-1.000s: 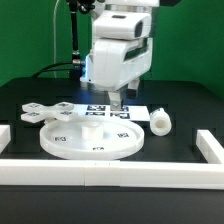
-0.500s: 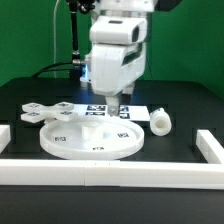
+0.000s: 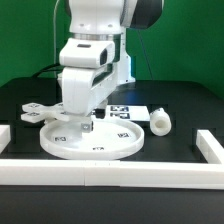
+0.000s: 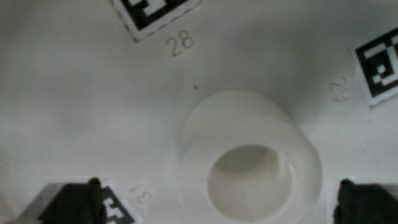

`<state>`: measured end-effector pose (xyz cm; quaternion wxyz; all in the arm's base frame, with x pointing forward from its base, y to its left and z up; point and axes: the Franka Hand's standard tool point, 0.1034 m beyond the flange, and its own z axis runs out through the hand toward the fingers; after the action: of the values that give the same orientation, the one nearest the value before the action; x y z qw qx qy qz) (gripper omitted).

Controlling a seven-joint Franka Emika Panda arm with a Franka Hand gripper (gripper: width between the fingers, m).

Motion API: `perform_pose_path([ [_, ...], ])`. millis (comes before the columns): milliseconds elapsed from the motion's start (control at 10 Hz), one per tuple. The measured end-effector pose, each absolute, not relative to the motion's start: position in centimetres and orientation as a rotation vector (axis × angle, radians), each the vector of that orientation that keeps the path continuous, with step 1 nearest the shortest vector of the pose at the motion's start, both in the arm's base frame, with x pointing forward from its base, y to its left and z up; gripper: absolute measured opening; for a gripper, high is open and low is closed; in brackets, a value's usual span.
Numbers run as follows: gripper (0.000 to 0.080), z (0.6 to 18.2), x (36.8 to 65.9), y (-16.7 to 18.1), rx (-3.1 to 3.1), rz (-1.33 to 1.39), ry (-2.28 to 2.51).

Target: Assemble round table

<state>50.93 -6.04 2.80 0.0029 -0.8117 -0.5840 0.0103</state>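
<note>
Squarely above the disc's middle, pincer spread wide

Nearest the exterior camera, a long white straight rail (image 3: 110, 172) runs along the front edge of the black bench (image 3: 185, 105). A shorter white rail (image 3: 210, 148) closes off the exterior view's right. Just behind the front rail, the large white plastic rimmed round disc (image 3: 100, 150) lies flat, tags up. The pincer (image 3: 88, 124) hangs low over it, though this view hides how far its jaws are parted. The wrist view shows it: two dark fingertips (image 4: 80, 200) stand wide apart, gripping nothing, with a raised round socket (image 4: 249, 135) on the disc between them. Farther back, the short white cylinder leg (image 3: 160, 122) sits just beside the rim on the exterior view's right. The small white cross-shaped four-lobed base (image 3: 35, 111) sits near the rim on the left. The marker board (image 3: 128, 110) lies behind. Bare bench stays open beyond the leg.
</note>
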Motion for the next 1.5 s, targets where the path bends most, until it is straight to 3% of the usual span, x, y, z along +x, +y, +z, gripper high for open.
perform_pose_path([
  [600,0.0649,1.45,50.22,-6.21,-2.536,0.058,-1.812],
  [700,0.0630,1.46,50.23,-6.21,-2.536,0.057,-1.812],
  [800,0.0458,1.45,50.21,-6.20,-2.535,0.058,-1.812],
  [900,0.0458,1.46,50.22,-6.20,-2.536,0.057,-1.812],
  [1000,0.0404,1.46,50.22,-6.20,-2.536,0.057,-1.812],
  [1500,0.0404,1.46,50.22,-6.20,-2.536,0.057,-1.812],
])
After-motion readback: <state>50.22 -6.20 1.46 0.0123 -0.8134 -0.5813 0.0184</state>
